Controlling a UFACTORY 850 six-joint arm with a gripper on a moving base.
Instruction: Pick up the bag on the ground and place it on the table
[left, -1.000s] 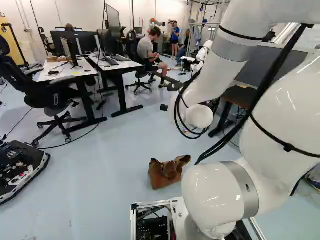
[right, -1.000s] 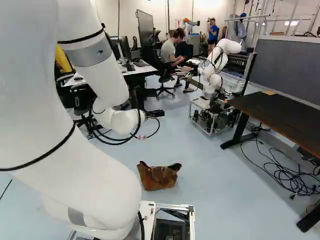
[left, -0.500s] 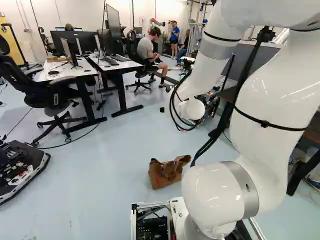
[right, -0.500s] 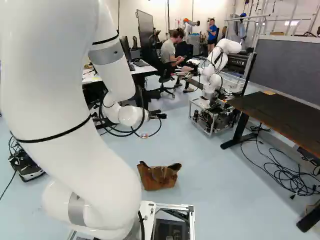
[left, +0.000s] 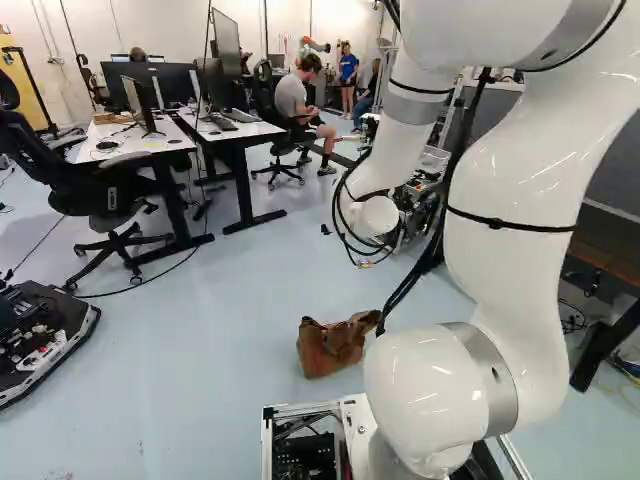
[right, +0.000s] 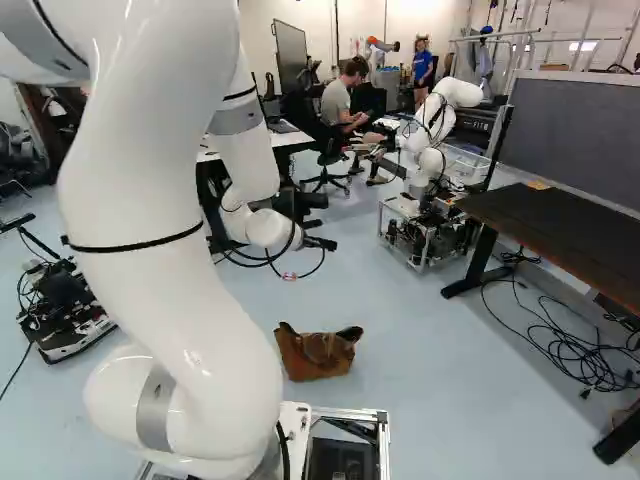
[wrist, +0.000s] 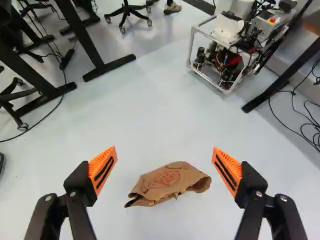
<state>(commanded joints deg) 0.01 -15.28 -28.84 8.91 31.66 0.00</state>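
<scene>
My black gripper (right: 320, 242) shows small at the end of the wrist in the right base view, high above the floor and beyond the bag. In the wrist view, the gripper (wrist: 165, 170) is open, its orange pads wide apart with nothing held. The brown paper bag (wrist: 170, 182) lies on the floor below, seen between the two fingers and not touched by them. In the base views the bag (right: 318, 355) sits just ahead of my base, its top crumpled. A dark-topped table (right: 560, 225) with a brown edge stands at the right of the right base view.
Another robot (right: 425, 225) on a wheeled frame stands beyond the bag, left of the dark table. Loose cables (right: 570, 350) lie under that table. Desks (left: 235, 130) and office chairs (left: 105, 215) are at the left, with a low black machine (left: 40, 335) nearer.
The arm has swung its upper links left in the left base view, and its wrist has shifted right and slightly down in the right base view. Base and bag have stayed put.
</scene>
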